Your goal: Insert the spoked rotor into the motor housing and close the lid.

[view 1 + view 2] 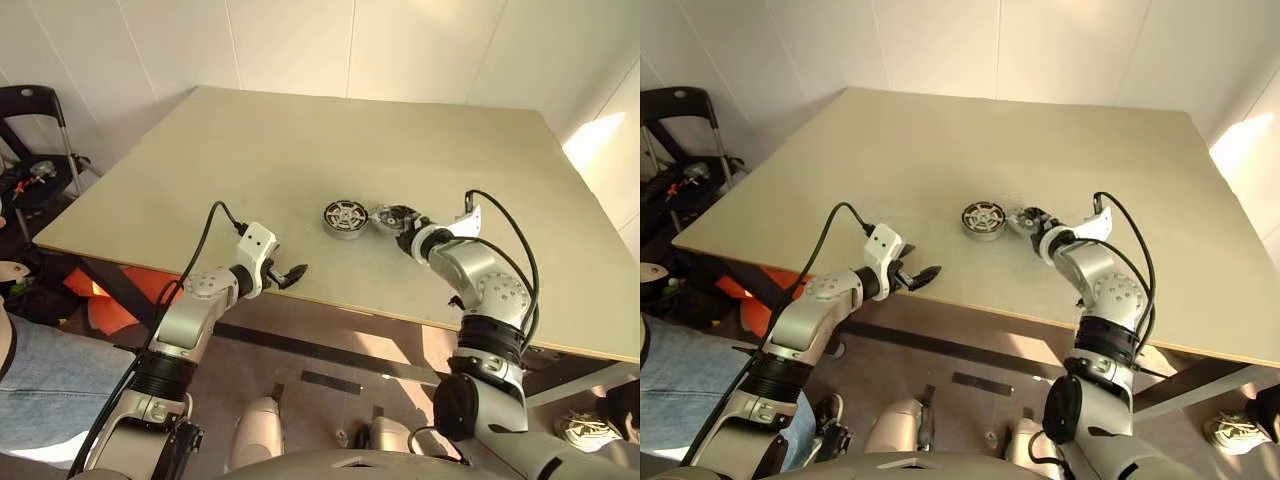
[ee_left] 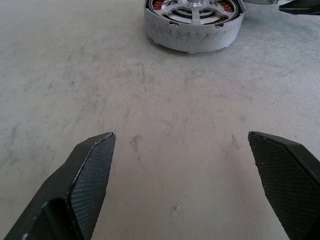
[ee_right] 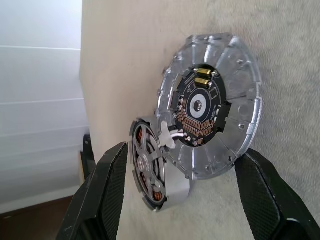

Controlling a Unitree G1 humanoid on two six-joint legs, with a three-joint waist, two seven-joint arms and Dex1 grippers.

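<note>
Walls: white panelled walls (image 1: 300,40) ran across the top of the frame, with thin vertical seams between panels.
Desk: a large pale beige desk (image 1: 300,150) filled the middle of the frame, its top scuffed with faint grey marks.
Light: a bright sunlit patch (image 1: 597,135) lay at the right edge of the frame.
Floor: a brownish floor (image 1: 330,360) showed below the desk's near edge, crossed by a dark strip (image 1: 300,345).
Furniture: a black chair or cart (image 1: 35,130) stood at upper left.
Under desk: something orange (image 1: 120,295) sat at lower left.
</note>
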